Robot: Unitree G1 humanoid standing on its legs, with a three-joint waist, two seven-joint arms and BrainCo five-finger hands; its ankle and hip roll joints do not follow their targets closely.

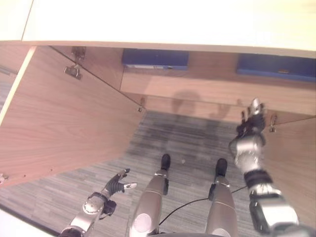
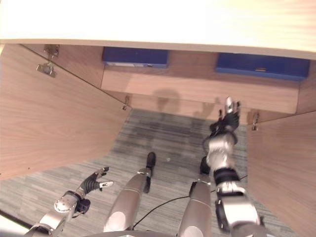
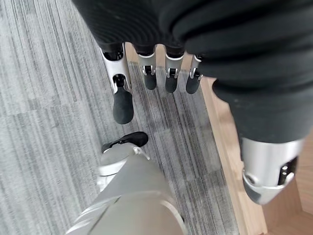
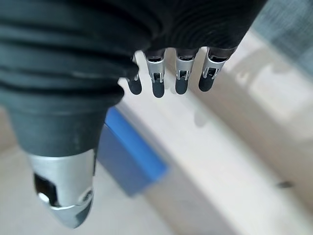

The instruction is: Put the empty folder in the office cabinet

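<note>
Two blue folders [image 1: 155, 59] [image 1: 275, 66] lying on the cabinet [image 1: 207, 91] shelf, doors open, right hand [image 1: 252, 123] raised before the shelf, fingers straight and empty, left hand [image 1: 118, 183] low over the carpet [image 1: 187, 138], fingers relaxed, empty

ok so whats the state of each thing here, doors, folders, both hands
left cabinet door: swung wide open
right cabinet door: open
left blue folder: lying on the shelf inside the cabinet
right blue folder: lying on the same shelf, further right
left hand: low over the carpet, fingers relaxed, holding nothing
right hand: raised toward the shelf edge, fingers straight, holding nothing
</note>
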